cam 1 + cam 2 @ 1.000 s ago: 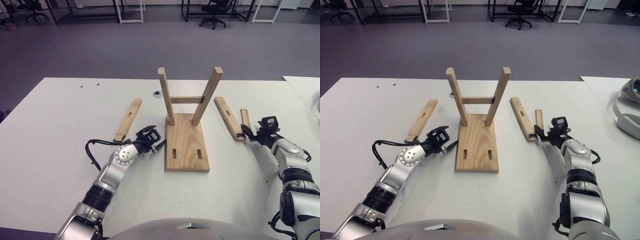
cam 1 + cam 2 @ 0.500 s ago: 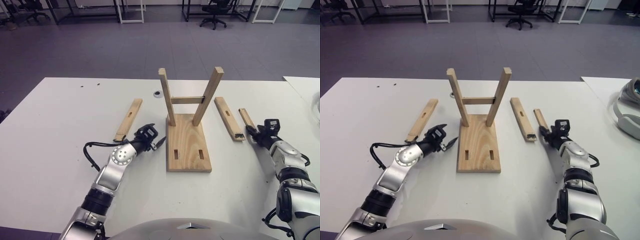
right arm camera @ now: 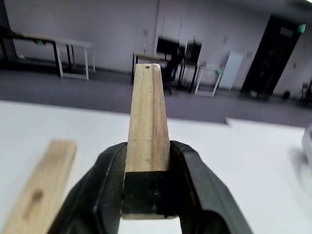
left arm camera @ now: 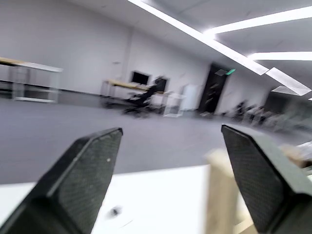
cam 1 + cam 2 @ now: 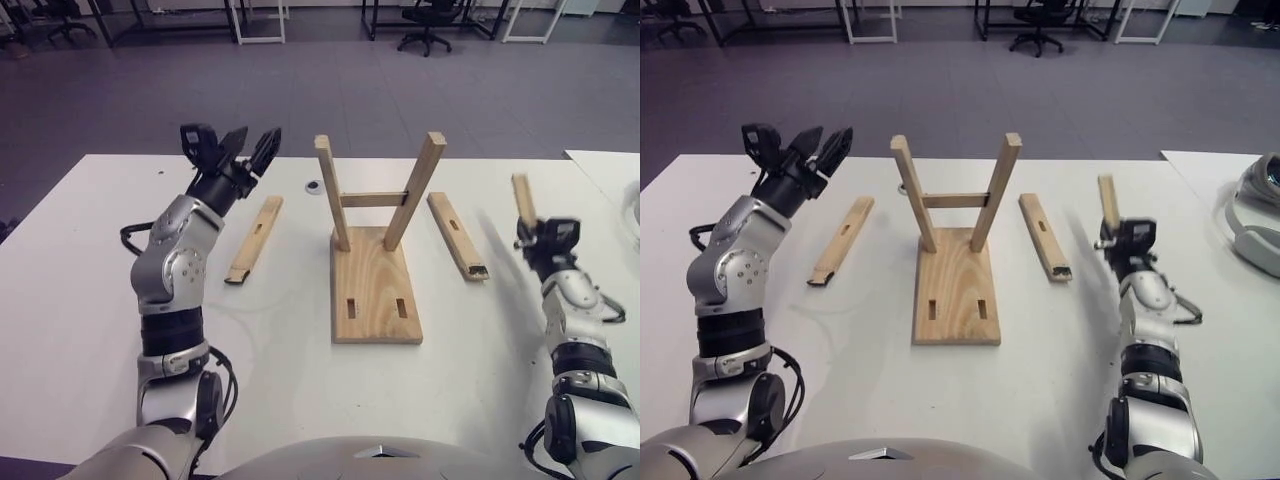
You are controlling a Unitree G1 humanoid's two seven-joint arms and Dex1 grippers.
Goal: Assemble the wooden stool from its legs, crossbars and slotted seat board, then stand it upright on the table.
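Left gripper (image 5: pixel 257 136) held high at upper left, fingers spread wide, empty, right gripper (image 5: pixel 532 236) at right edge clamped on upright crossbar (image 5: pixel 522 198), slotted seat board (image 5: pixel 376 290) at centre on table (image 5: pixel 90 260), loose leg (image 5: pixel 256 238) left of it, another leg (image 5: pixel 457 234) right

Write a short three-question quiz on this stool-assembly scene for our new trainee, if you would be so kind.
1. True or false: the right claw holds a slim pale wooden crossbar upright.
2. How many empty slots show in the flat rectangular wooden seat board? A) one B) two C) four
3. Fill in: the left claw, raised above the white table, is ____ (open or shut).

Key: 1 true; 2 B; 3 open.
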